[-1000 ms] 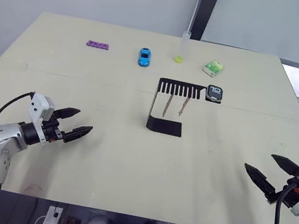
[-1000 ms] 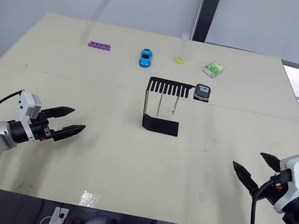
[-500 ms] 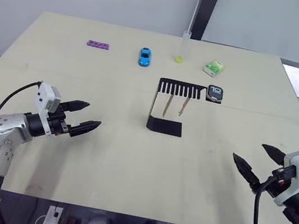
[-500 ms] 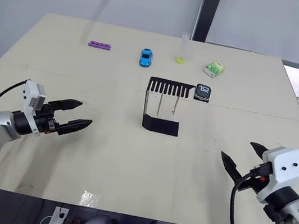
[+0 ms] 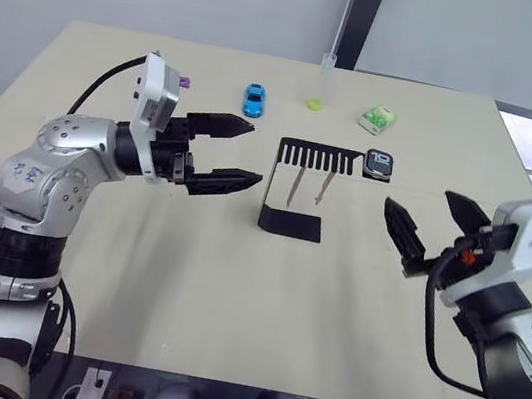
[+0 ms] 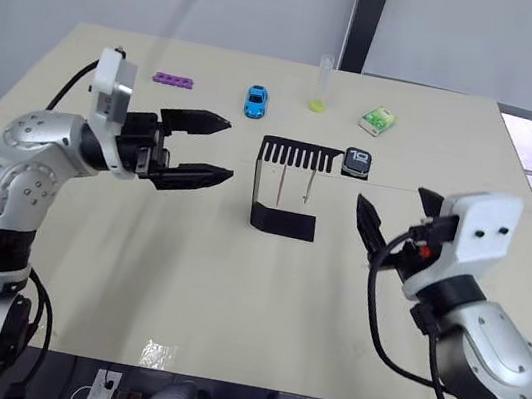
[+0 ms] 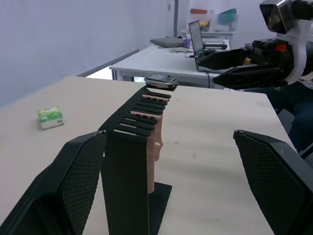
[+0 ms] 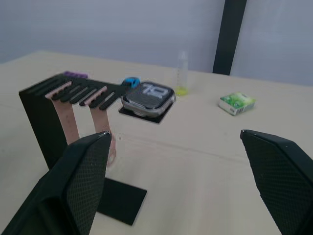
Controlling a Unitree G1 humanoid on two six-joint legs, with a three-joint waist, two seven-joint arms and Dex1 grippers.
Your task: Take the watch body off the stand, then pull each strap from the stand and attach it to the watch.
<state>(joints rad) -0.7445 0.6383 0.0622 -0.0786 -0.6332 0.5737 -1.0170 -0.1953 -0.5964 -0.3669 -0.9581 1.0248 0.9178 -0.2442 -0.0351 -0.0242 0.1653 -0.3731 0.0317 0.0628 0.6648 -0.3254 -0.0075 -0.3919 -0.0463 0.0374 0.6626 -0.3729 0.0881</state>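
Nothing has been taken yet: the watch [image 5: 380, 164] sits on the ring end of the stand's [image 5: 296, 186] comb arm, and both straps [image 5: 311, 186] hang from slots in that arm, so this is the approach for the first step, lifting the watch off.

The right pincer [image 5: 434, 229] hovers with its fingers spread wide, holding nothing; the watch lies ahead of its tips and a little toward the robot's left. The left pincer [image 5: 223, 151] is likewise spread and empty, level with the comb arm, the stand just beyond its fingertips.

The next move probably calls for the right pincer to close in on the watch from the side and pinch its edges without knocking the light stand; the left could steady the upright.

The watch screen shows light digits, seemingly "10"; the green-white box's [image 5: 377, 120] print is too small to read.
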